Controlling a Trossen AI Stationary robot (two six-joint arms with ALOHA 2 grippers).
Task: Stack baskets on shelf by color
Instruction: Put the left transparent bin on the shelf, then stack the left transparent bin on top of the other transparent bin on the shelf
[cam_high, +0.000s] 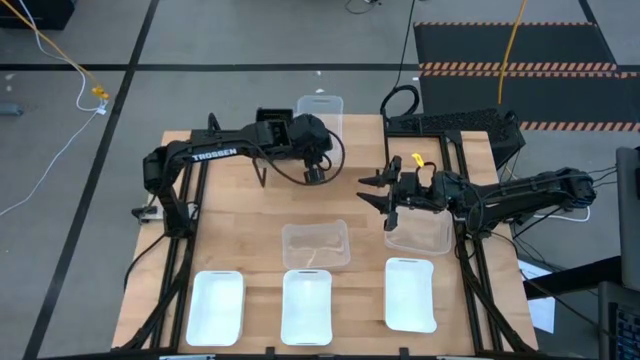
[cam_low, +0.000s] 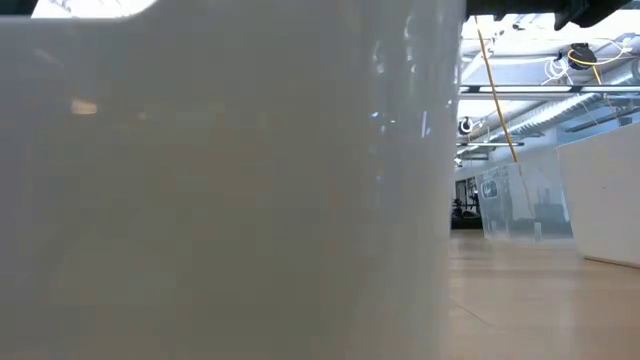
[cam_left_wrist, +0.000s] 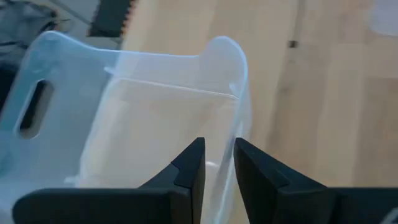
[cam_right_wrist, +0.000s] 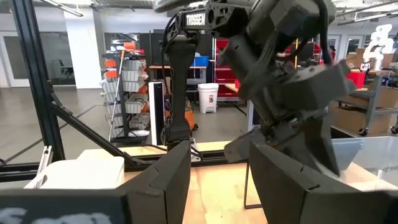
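Baskets are spread over the wooden tabletop (cam_high: 240, 230) in the high view. Three opaque white ones are lined along the near edge — the left white basket (cam_high: 217, 307), the middle white basket (cam_high: 307, 306) and the right white basket (cam_high: 411, 293). A clear basket (cam_high: 316, 244) is set near the table's centre, just behind the middle white one, and a second clear basket (cam_high: 420, 232) is seen under the right arm. A third clear basket (cam_high: 320, 112) is found at the far edge, on the light-wood shelf (cam_high: 352, 150).

The left gripper (cam_high: 316, 172) is placed at that third clear basket, just on its near side. In the left wrist view its fingers (cam_left_wrist: 188, 169) are drawn to a narrow gap with the basket's thin wall between them — the rim (cam_left_wrist: 225, 48) and a handle slot (cam_left_wrist: 34, 106) are shown beyond. The wall is not actually pinched.

The right gripper (cam_high: 372, 190) is held above bare wood to the right of centre, pointing toward the left arm, its fingers (cam_right_wrist: 165, 180) parted and nothing held between them.

In the low view, most of the picture is filled by a white basket wall, with a clear basket visible farther off.
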